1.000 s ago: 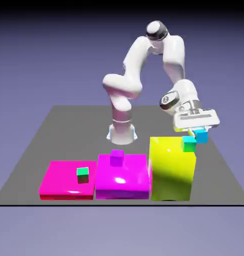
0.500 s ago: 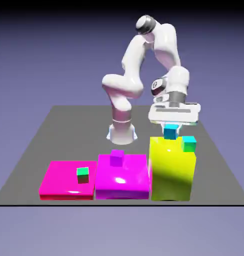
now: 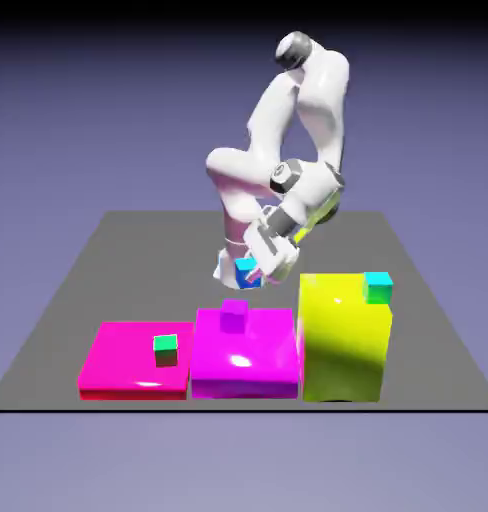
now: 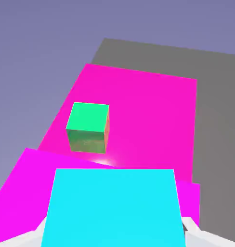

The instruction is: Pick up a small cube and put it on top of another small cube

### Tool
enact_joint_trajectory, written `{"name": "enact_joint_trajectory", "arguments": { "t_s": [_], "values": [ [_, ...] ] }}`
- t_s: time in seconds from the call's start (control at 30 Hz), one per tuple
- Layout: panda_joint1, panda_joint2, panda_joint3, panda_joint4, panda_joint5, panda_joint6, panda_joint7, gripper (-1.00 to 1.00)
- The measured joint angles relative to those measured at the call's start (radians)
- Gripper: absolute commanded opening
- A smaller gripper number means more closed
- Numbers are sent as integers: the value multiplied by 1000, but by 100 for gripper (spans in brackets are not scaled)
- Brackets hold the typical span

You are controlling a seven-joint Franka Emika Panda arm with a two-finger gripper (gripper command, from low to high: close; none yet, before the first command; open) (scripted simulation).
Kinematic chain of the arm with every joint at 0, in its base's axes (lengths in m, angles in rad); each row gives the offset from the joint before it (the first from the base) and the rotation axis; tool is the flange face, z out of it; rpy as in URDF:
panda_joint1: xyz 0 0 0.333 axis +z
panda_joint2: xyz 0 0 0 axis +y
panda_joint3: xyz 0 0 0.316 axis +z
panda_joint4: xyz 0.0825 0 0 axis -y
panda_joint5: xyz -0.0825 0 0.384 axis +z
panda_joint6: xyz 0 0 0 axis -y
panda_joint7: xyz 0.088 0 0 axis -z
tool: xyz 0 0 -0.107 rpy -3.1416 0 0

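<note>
The white arm rises from its base at the upper middle of the exterior view, bends sharply at a high elbow and folds back down. Its wrist is tilted, pointing down toward the lower left of the frame. The claw (image 3: 250,273) is clamped on the small cube (image 3: 248,272), held in mid-air.
</note>
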Motion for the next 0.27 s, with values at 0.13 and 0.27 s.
{"name": "enact_joint_trajectory", "arguments": {
  "t_s": [0.13,0.27],
  "values": [
    [-145,22,118,-14,-17,106,27,-100],
    [-202,31,164,-19,-24,147,38,100]
  ]
}}
